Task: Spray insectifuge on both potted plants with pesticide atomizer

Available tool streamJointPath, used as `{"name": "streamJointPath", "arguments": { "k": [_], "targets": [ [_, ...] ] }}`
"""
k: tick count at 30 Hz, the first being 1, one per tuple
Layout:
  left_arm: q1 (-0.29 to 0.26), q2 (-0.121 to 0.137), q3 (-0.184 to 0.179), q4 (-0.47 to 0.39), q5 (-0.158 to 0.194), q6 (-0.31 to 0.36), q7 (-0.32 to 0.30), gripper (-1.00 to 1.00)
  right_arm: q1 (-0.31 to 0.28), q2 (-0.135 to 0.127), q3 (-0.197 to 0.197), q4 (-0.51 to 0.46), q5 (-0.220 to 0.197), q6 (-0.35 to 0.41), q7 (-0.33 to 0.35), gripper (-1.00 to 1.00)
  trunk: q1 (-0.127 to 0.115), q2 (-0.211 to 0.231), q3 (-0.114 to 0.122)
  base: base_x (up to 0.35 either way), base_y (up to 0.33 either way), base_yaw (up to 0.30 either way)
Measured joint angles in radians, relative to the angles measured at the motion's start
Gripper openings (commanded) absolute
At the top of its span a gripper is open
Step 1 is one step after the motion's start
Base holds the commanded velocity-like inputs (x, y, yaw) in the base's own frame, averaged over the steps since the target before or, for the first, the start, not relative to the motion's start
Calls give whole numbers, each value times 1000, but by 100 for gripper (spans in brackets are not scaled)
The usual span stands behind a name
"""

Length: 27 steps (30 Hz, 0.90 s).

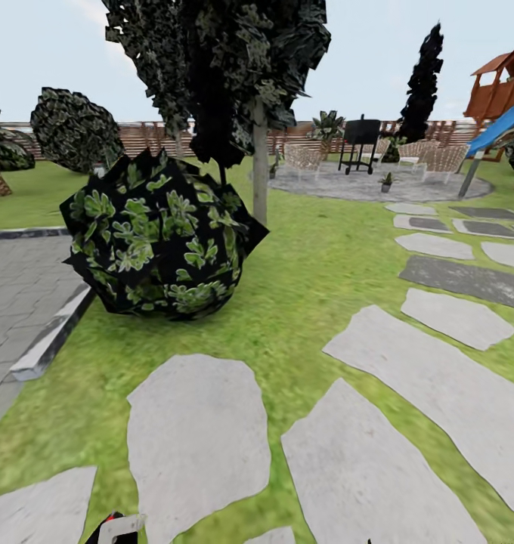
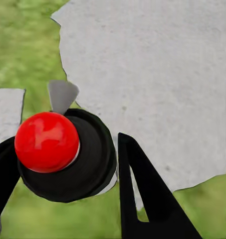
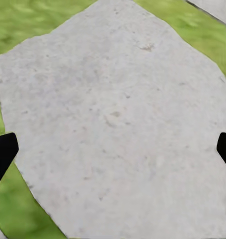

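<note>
in the way: one big leafy bush (image 1: 162,234), tree trunk (image 1: 260,170) behind
far off: one small potted plant (image 1: 386,181), grill (image 1: 360,142)
left gripper (image 2: 68,164): clamped on red-topped bottle (image 2: 47,142)
right gripper (image 3: 113,149): wide open, empty

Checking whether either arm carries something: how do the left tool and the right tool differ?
The left tool has a black object with a red ball top between its fingers; the right tool has nothing between them. The right tool's fingers are spread wider. Both hang over grey paving stones set in grass.
</note>
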Motion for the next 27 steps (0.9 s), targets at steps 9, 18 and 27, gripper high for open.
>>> {"name": "streamJointPath", "arguments": {
  "k": [9,18,27],
  "targets": [
    [0,0,0,0,-1,0,0,-100,0,0,0,0,0,0,0,100,0,0,0,290,-159,-300],
    [0,0,0,0,0,1,0,-100,0,0,0,0,0,0,0,100,0,0,0,281,-195,-300],
    [0,0,-2,0,0,0,0,-100,0,0,0,0,1,0,0,100,0,0,3,281,-197,-300]
  ]
}}
